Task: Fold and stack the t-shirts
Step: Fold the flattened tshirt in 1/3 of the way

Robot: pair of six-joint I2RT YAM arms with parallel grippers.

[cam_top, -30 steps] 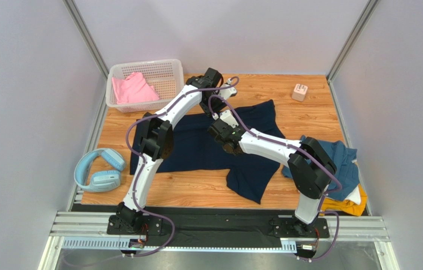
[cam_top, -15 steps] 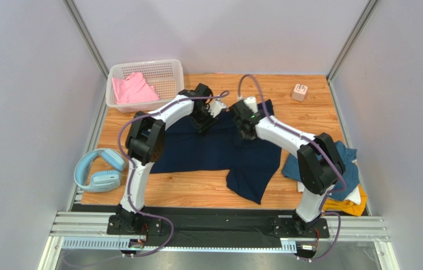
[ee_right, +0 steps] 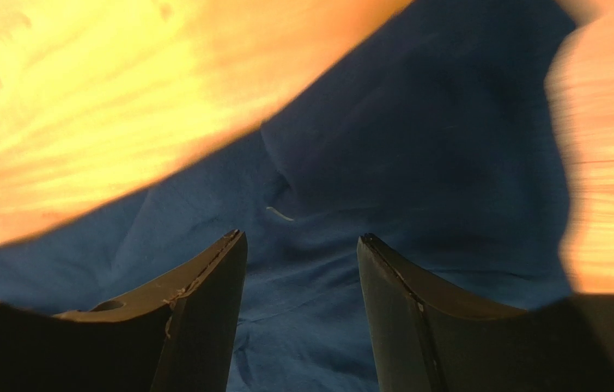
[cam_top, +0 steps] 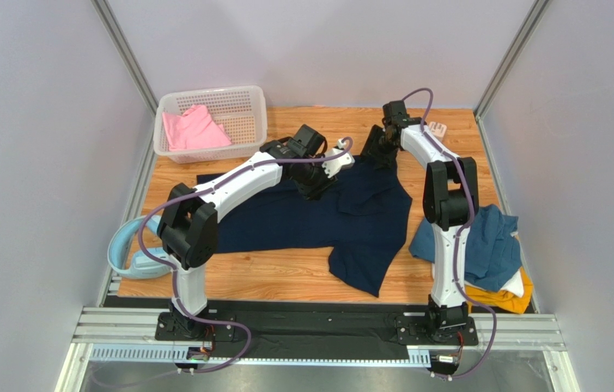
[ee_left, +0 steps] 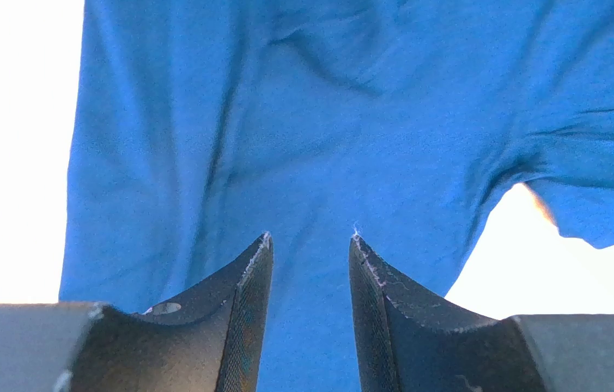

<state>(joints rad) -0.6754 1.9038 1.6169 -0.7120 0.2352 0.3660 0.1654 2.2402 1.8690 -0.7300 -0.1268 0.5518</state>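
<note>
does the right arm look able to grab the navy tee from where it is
Probably yes: the right arm holds its jaws open close above the navy tee, nothing between them and the cloth.

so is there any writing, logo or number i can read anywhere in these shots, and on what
No text can be read in any view.
navy t-shirt: plain, no print or label showing.
pink t-shirt and teal t-shirt: plain.
basket and headphones: no brand visible.
small block at the far edge: partly hidden, too small to tell.
</note>
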